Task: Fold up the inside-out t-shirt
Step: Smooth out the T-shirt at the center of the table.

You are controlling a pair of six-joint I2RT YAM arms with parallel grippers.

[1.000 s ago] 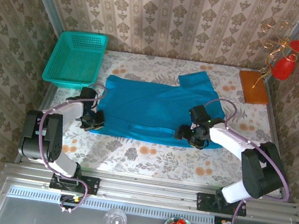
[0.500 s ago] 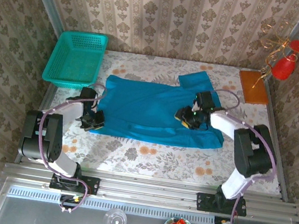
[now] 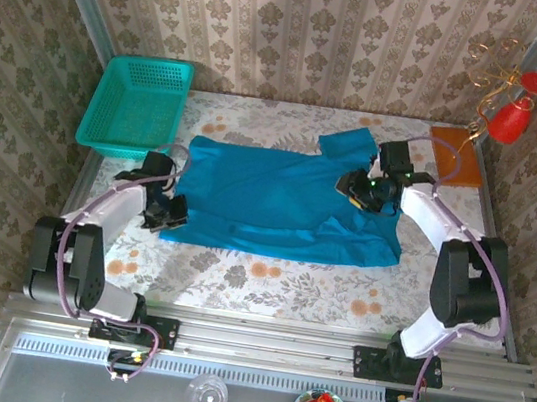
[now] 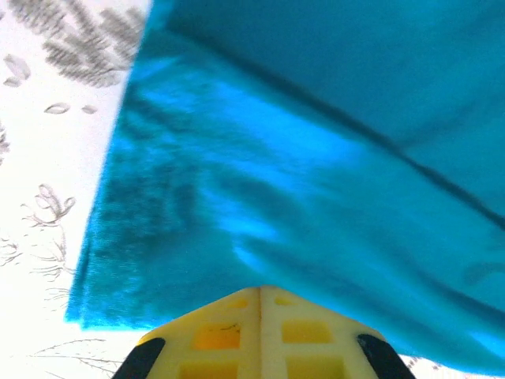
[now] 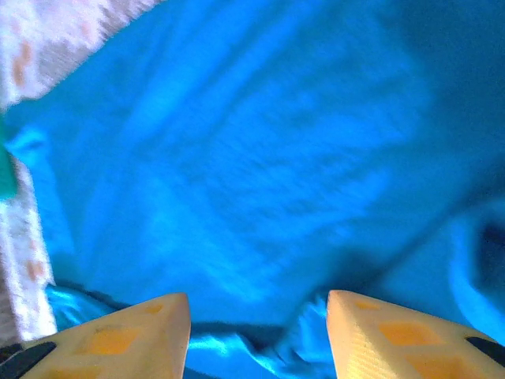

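Shirt (image 3: 278,203) lies spread at centre of the top view; with your left gripper (image 3: 167,216) closed empty just above its lower-left corner, drop the right gripper (image 3: 359,190), jaws spread above the cloth near the upper-right sleeve (image 3: 350,144), and pinch just one layer before folding.

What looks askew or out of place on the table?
Only the t-shirt: it lies crooked, one sleeve jutting toward the far edge, and wrinkles bunch in its right half, close to the open right gripper. Nothing looks spilled or damaged.
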